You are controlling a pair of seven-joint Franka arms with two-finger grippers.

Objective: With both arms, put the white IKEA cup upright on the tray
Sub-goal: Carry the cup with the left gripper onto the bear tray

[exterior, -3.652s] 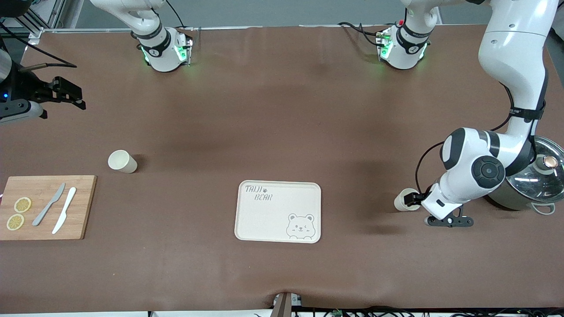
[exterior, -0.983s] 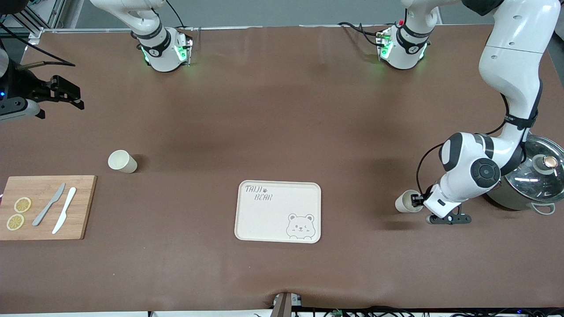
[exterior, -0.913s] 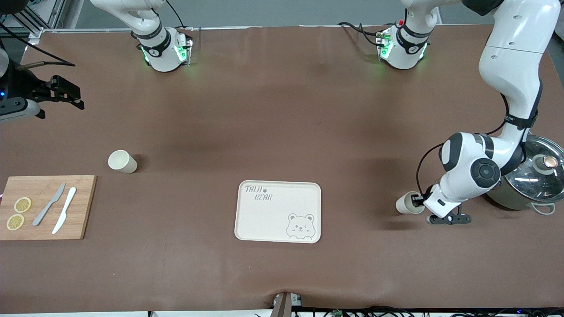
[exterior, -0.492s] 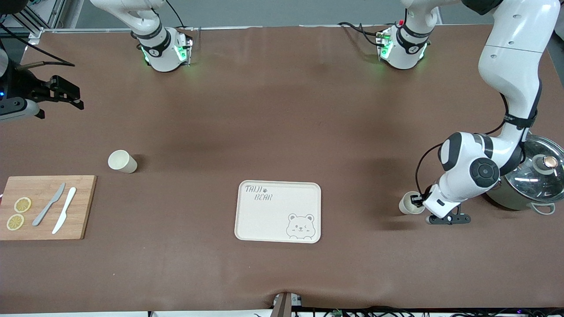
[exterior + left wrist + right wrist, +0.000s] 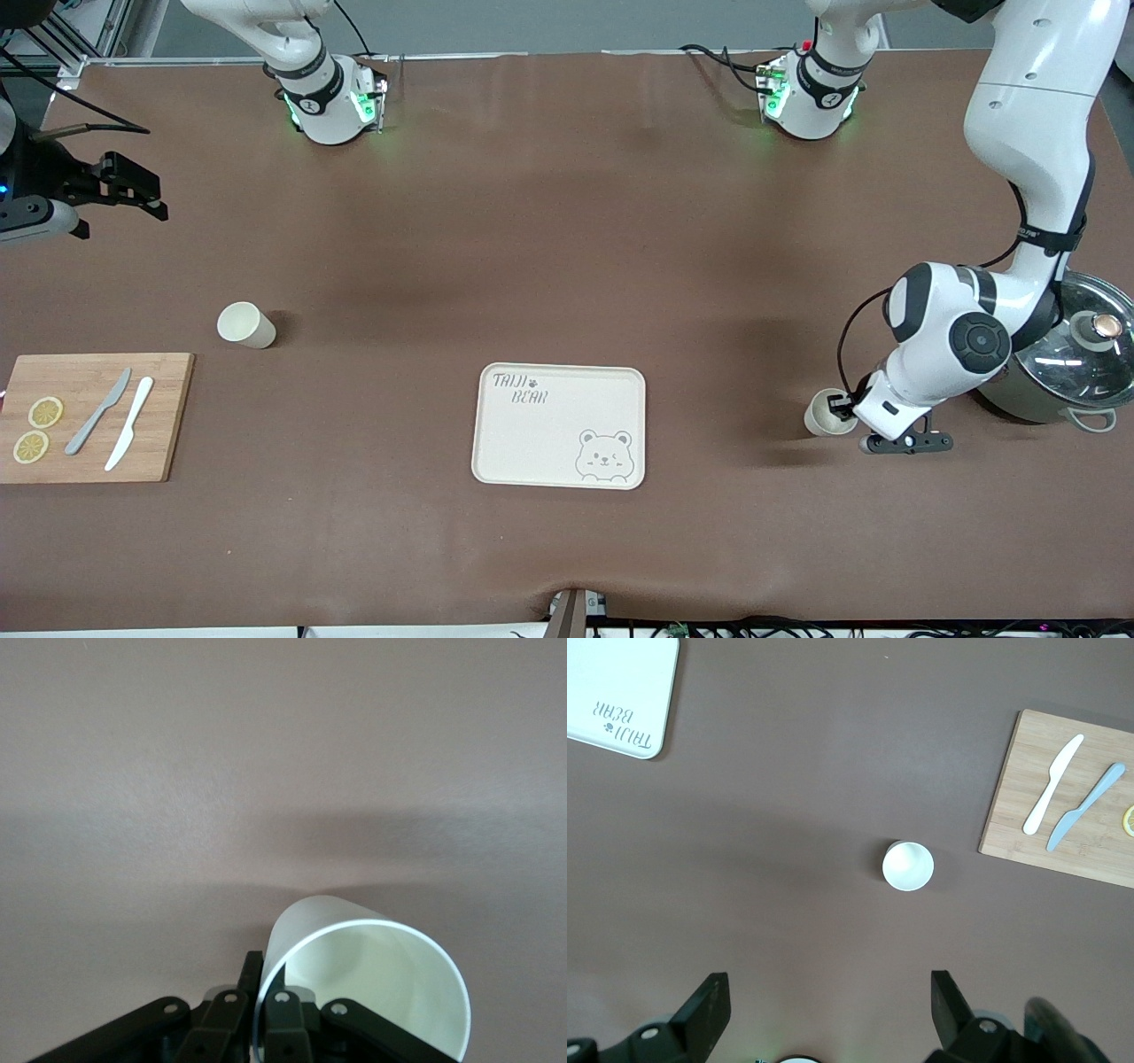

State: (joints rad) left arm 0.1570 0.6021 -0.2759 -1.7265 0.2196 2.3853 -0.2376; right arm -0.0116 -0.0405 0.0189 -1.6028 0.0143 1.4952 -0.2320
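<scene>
While we are pinching the white cup (image 5: 828, 416) by its rim with the left end effector (image 5: 840, 409) near the tabletop's left-arm end, it may slip or tip on lifting; the right end effector (image 5: 824, 1010) is waiting open; the tray (image 5: 532, 443) is lying mid-tabletop.

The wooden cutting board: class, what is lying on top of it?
On the cutting board lie two lemon slices, a grey knife and a white knife, side by side. Whatever is beneath them on the board is covered.
</scene>
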